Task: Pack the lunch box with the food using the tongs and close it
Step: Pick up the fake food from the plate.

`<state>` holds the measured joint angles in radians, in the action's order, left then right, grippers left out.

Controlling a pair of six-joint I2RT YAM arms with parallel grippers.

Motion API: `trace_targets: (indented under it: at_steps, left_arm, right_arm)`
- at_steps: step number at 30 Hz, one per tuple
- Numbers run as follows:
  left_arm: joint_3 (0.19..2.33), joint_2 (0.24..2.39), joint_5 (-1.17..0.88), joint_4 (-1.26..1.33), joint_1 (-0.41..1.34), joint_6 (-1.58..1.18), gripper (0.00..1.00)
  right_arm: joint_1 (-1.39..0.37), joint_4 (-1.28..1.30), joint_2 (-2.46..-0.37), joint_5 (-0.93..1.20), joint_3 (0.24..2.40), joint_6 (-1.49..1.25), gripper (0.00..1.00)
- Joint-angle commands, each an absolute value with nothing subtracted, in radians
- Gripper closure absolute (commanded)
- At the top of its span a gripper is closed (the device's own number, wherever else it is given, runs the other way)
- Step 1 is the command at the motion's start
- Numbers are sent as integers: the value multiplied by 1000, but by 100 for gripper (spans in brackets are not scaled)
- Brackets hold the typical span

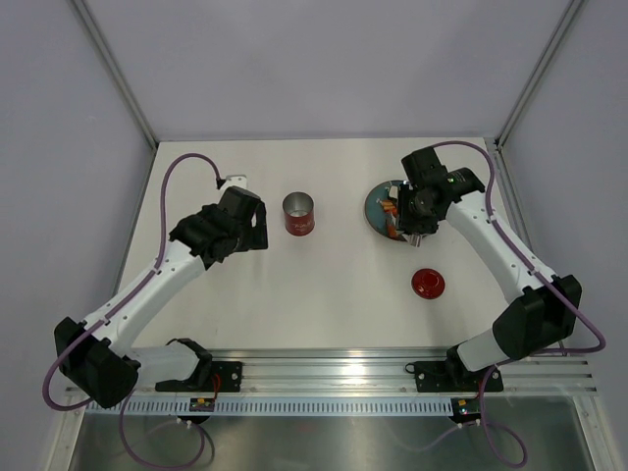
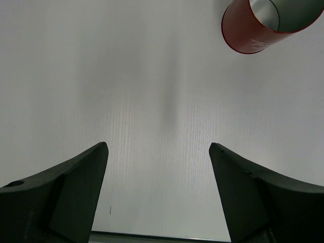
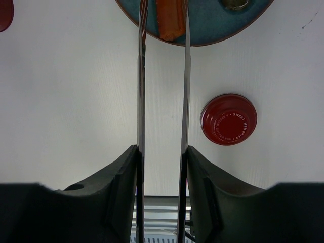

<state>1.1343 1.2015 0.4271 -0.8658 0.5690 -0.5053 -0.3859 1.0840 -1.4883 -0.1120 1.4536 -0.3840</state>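
While the lunch box (image 1: 298, 213) stands upright and uncovered on the desk (image 1: 324, 314), no food is visible inside it. Its silvery interior is judged to be left open to receive the pieces.

Item 1, right gripper (image 3: 162, 152): closed on the tongs (image 3: 140, 101). The two slim steel arms are pressed between the fingers partway along their length, so that a squeeze is passed to the tips. The tips are extended over the rim of the blue-grey plate (image 3: 212, 35).

Item 2, food piece (image 3: 169, 20): orange-red and oblong, bracketed by the two tong arms over the plate. Whether it is already pinched or merely flanked cannot be told. A second, darker morsel (image 3: 235, 4) is cut off by the frame edge.

Item 3, lid (image 3: 229, 119): round and red, laid flat on the desk near the plate and well apart from the lunch box. It is judged to be parked there for the closing step. Pale lettering is run round its face. "SWEET" is legible; the rest is too small to be confirmed.

Item 4, left gripper (image 2: 158, 152): fingers spread wide, nothing held, positioned over bare desk near the lunch box. It is probably placed ready to steady the box or fetch the lid. White script is printed on the lunch box's red wall, but it cannot be read.
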Motion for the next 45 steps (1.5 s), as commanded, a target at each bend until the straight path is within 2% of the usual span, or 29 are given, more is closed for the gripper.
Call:
trace_targets:
  at_steps: [1, 33, 45]
  left_arm:
    - [1157, 1210, 454, -827, 565, -509, 14]
    - [1144, 1221, 456, -824, 563, -520, 14]
    - [1144, 1221, 443, -822, 565, -528, 15]
  right_arm:
    - [-382, 1045, -1496, -123, 1450, -367, 52]
    - [-365, 973, -1542, -117, 1370, -331, 50]
    - [-350, 911, -1562, -48, 1328, -331, 51]
